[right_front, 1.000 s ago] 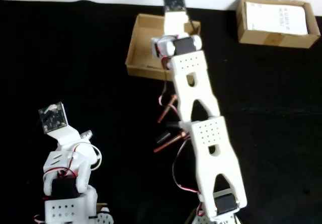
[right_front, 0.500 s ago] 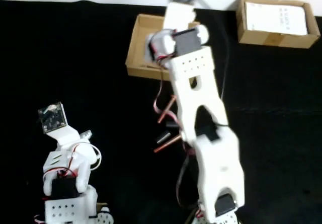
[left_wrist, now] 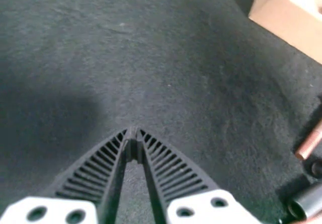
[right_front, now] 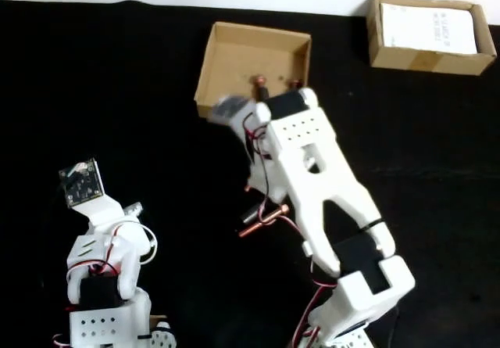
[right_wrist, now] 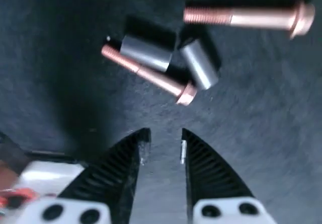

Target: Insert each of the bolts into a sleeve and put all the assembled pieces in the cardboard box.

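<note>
My left end effector (left_wrist: 132, 143) is pinched together with nothing in it, above the black tabletop (left_wrist: 126, 58). Farther back is the cardboard box (right_front: 226, 55), with two copper pieces (right_front: 258, 81) by its near wall. My right end effector (right_wrist: 161, 143), slightly parted and empty, hangs over two loose bolts (right_wrist: 246, 16) and two grey sleeves (right_wrist: 199, 65).

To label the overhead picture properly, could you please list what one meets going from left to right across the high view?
left arm → cardboard box → box holding a white sheet. The right arm overlaps the cardboard box sideways, so it is left out.
</note>
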Controlling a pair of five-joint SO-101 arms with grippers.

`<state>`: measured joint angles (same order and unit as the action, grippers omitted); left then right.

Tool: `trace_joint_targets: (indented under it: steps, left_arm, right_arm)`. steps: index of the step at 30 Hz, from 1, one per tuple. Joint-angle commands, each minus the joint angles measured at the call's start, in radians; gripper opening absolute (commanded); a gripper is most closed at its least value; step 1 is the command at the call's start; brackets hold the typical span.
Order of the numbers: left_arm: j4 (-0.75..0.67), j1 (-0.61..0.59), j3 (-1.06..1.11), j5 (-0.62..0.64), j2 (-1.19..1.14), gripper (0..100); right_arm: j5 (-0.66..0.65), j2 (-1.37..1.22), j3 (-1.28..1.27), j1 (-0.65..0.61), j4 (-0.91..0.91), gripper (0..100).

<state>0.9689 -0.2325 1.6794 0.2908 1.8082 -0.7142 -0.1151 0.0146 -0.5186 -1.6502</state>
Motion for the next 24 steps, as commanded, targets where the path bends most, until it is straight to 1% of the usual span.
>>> trace_joint_targets:
  steps: [1,6,8,11,14,16,24]
  left_arm:
    - [-0.018,-0.018,0.016,-0.006,0.008,2]
    - [-0.018,-0.019,0.016,-0.006,0.008,2]
    - [-0.018,-0.019,0.016,-0.006,0.008,2]
    - [-0.018,-0.019,0.016,-0.008,0.008,2]
    - [-0.017,-0.021,0.016,-0.008,0.008,2]
    - [-0.015,-0.021,0.016,-0.008,0.008,2]
    - [-0.015,-0.021,0.016,-0.008,0.010,2]
  right_arm:
    - [-0.109,0.054,-0.008,0.016,0.073,8.4]
    - [-0.253,0.044,-0.036,0.015,0.157,8.4]
    - [-0.284,0.019,-0.054,0.015,0.174,8.4]
    - [-0.284,-0.022,-0.062,0.012,0.176,10.4]
    - [-0.285,-0.062,-0.058,0.012,0.180,18.7]
    - [-0.287,-0.091,-0.056,-0.001,0.180,22.1]
    - [-0.284,-0.148,-0.053,-0.031,0.182,22.1]
